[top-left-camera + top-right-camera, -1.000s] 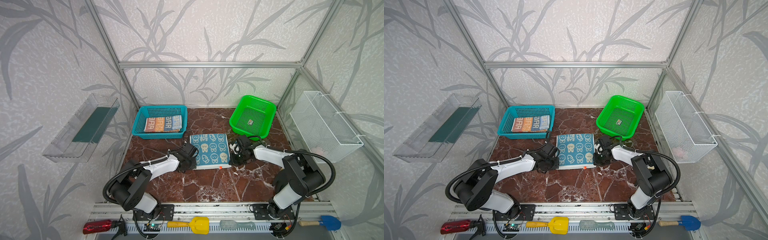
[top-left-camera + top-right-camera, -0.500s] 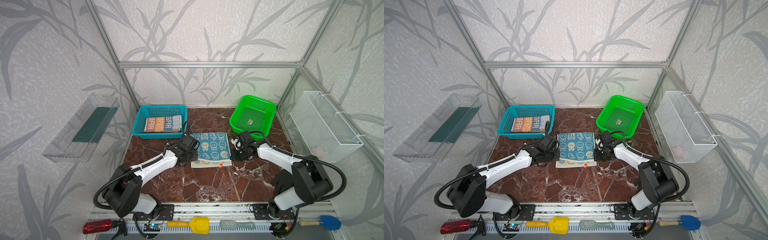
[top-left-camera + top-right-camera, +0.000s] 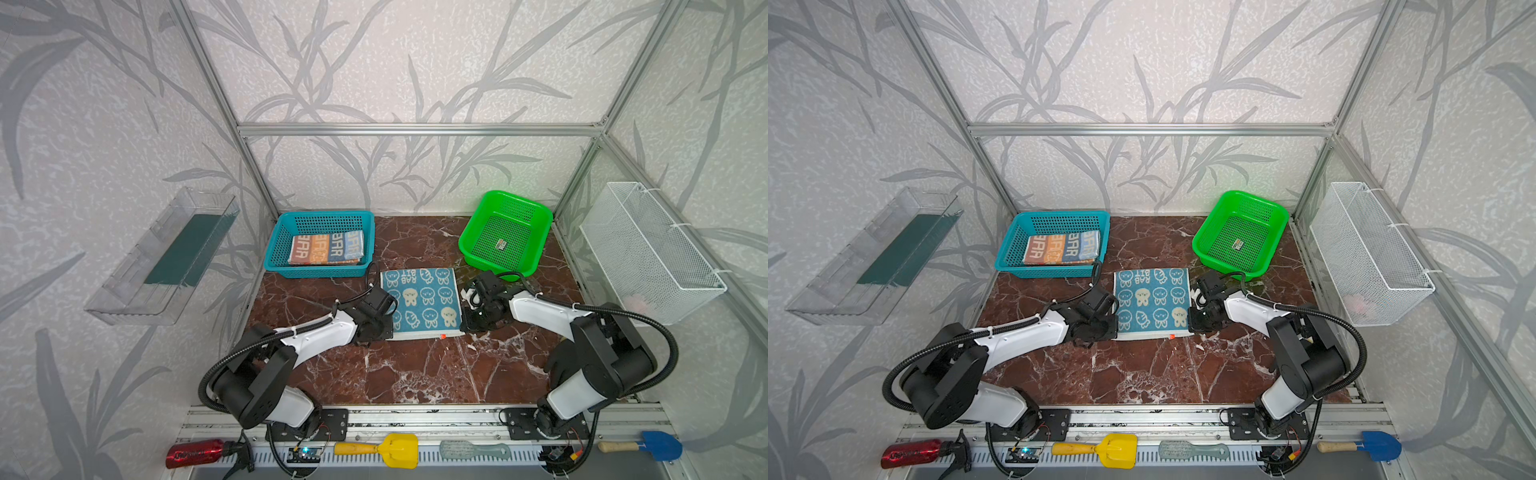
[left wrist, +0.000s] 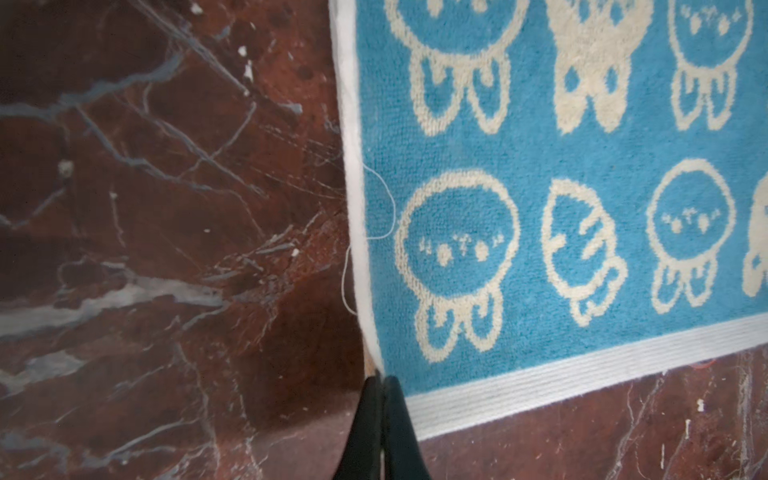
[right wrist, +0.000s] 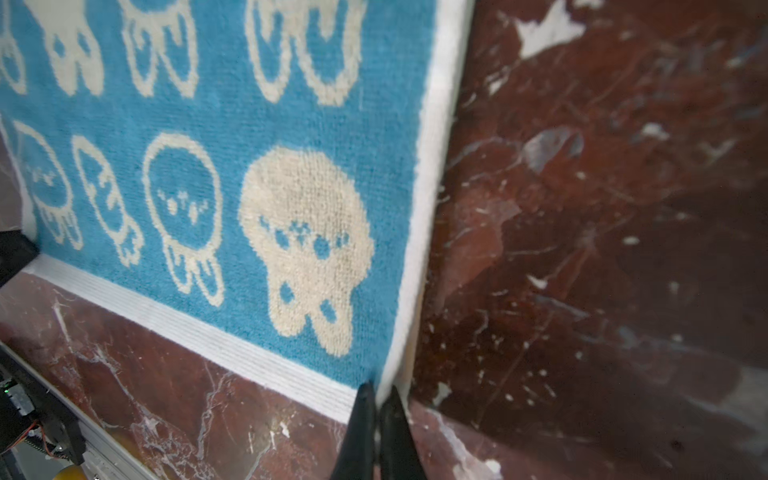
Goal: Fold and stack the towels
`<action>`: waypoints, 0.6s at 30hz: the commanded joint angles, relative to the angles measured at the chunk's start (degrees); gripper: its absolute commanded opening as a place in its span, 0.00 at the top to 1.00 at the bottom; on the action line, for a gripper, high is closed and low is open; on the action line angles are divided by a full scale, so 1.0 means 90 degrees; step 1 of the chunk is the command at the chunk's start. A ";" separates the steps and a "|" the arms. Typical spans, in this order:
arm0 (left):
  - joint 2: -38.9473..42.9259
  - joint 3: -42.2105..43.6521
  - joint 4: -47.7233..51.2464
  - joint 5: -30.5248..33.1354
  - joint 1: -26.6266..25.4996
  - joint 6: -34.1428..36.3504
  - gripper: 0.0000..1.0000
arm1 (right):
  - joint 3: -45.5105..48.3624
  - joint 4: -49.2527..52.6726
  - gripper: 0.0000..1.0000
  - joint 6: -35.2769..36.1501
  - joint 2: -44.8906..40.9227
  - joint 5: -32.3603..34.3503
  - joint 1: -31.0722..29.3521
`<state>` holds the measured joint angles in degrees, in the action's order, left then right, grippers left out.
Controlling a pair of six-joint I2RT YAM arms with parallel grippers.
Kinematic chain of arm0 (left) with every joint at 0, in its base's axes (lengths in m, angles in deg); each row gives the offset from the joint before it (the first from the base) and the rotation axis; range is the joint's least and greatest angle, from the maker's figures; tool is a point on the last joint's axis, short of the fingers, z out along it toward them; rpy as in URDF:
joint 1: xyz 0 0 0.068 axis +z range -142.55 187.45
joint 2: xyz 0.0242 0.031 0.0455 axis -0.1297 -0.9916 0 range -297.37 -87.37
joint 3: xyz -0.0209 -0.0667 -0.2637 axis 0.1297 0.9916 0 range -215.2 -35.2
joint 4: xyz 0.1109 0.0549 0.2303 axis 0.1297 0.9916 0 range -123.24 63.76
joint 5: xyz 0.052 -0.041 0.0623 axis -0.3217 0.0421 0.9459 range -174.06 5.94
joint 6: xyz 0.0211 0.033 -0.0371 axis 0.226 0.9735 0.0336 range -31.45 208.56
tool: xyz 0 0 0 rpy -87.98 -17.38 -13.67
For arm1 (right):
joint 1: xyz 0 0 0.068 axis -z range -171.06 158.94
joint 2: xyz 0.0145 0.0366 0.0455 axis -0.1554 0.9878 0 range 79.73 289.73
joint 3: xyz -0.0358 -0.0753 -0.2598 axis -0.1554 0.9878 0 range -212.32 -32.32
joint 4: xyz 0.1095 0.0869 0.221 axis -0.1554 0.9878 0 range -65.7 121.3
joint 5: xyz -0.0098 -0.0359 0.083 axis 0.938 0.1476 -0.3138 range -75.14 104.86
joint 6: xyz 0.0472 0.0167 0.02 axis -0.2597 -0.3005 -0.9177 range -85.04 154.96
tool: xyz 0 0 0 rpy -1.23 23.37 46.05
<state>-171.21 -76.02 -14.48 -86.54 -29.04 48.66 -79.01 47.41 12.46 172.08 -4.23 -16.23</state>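
The teal-blue terry towel with white bunnies [image 3: 422, 301] lies flat mid-frame on the red marble surface [image 3: 415, 374]. The left pincer [image 4: 380, 380] is clenched on its lower-left corner and the right pincer [image 5: 376, 395] on its lower-right. The cloth stretches up-frame from both, so the fold likely carries that edge upward.

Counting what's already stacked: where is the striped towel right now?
In both top views the striped towel lies folded inside the teal basket at back left, behind and left of the blue bunny towel.
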 commanded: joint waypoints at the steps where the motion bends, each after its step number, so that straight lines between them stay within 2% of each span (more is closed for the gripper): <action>1: -0.0135 0.0050 -0.0107 0.0075 0.0007 -0.0098 1.00 | 0.0052 -0.0122 0.97 -0.0009 0.0193 0.0128 0.0006; 6: -0.0182 -0.0010 -0.0152 -0.0111 0.0000 -0.0050 1.00 | -0.0005 -0.0083 0.87 -0.0006 0.0144 0.0156 -0.0006; 10: 0.0019 -0.0017 -0.0122 -0.0074 -0.0023 0.0016 0.92 | -0.0045 0.0045 0.72 0.0007 -0.0064 0.0149 -0.0030; 11: 0.0089 -0.0030 -0.0103 -0.0066 -0.0019 0.0045 0.85 | -0.0046 0.0061 0.69 0.0008 -0.0133 0.0158 -0.0037; 13: 0.0214 -0.0067 -0.0062 -0.0058 -0.0018 0.0068 0.77 | -0.0046 0.0106 0.66 0.0001 -0.0273 0.0186 -0.0047; 15: 0.0369 -0.0126 0.0008 -0.0066 -0.0025 0.0071 0.60 | -0.0074 0.0195 0.62 0.0018 -0.0459 0.0206 -0.0060; 16: 0.0467 -0.0165 0.0046 -0.0066 -0.0027 0.0087 0.56 | -0.0093 0.0249 0.60 0.0024 -0.0556 0.0215 -0.0062; 18: 0.0702 -0.0290 0.0239 0.0042 -0.0043 0.0125 0.42 | -0.0183 0.0417 0.51 0.0065 -0.0793 0.0223 -0.0063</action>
<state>-168.21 -76.28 -14.45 -87.40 -29.17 49.31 -79.19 47.83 12.50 168.72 -3.14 -16.62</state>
